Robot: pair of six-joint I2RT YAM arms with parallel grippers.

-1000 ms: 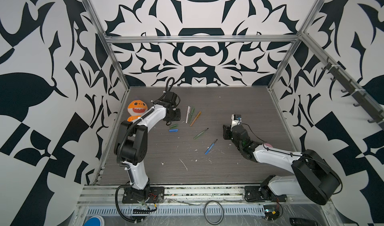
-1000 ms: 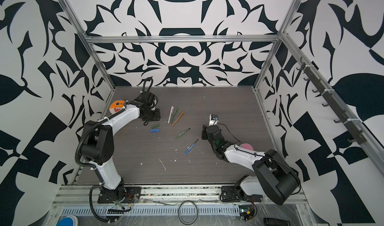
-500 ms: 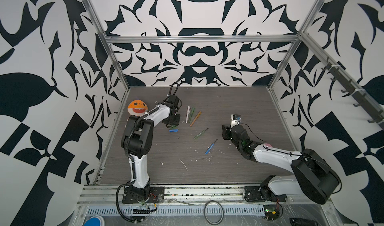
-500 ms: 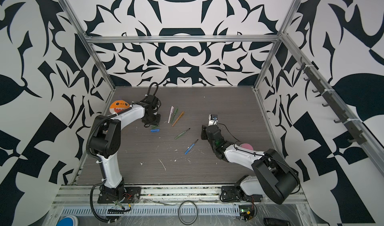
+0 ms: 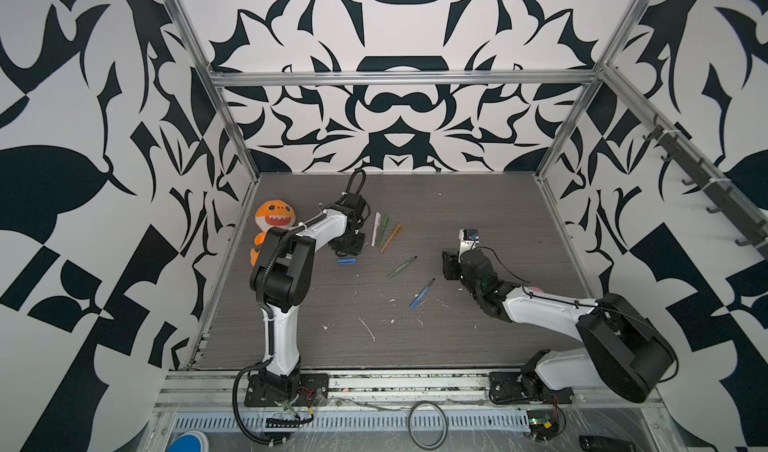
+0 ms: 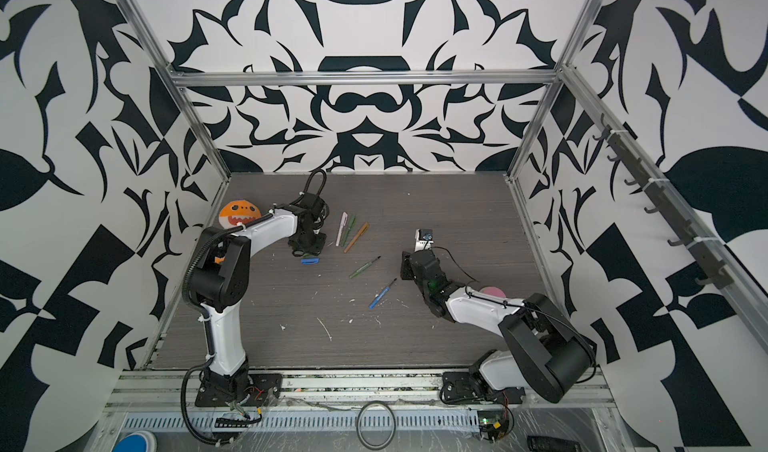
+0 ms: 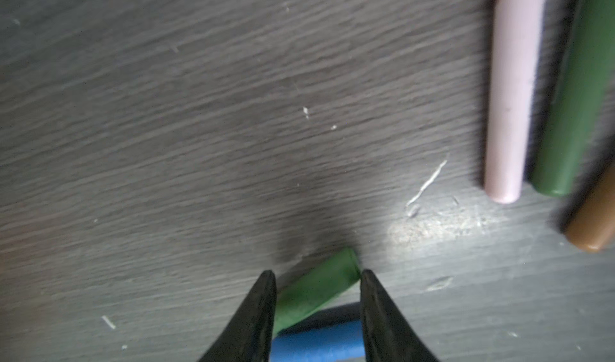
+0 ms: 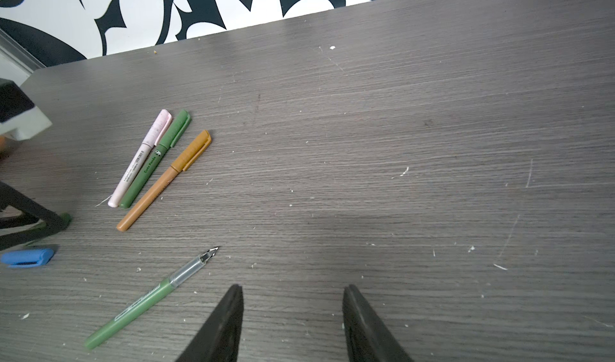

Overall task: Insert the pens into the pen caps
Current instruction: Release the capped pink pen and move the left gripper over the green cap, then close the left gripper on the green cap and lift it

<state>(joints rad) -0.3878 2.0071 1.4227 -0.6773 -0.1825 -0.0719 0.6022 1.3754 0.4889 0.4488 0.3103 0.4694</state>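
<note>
Far left, against the wall: an orange stuffed toy (image 5: 274,221). Beside it, the left gripper (image 7: 317,273) was down at the table (image 5: 457,204). Its fingers (image 7: 263,297) stood part-way spread, one either side of a green cap (image 7: 316,290). The cap lay slantwise between them and met both inner faces. Whether it was truly pinched, I could not tell. A blue cap (image 5: 347,261) lay on the table just beside the green one.

Next along lay three capped pens close together: pink (image 5: 376,229) and dark green (image 5: 384,229) touching, brown (image 5: 391,237) angled just beside them. Near mid-table lay an uncapped green pen (image 5: 401,267), nib bare. An uncapped blue pen (image 5: 422,294) lay nearer the front.

Right side: the right gripper (image 8: 293,297) hung low over bare table, fingers spread, nothing between them. The green pen lay near it, apart.
</note>
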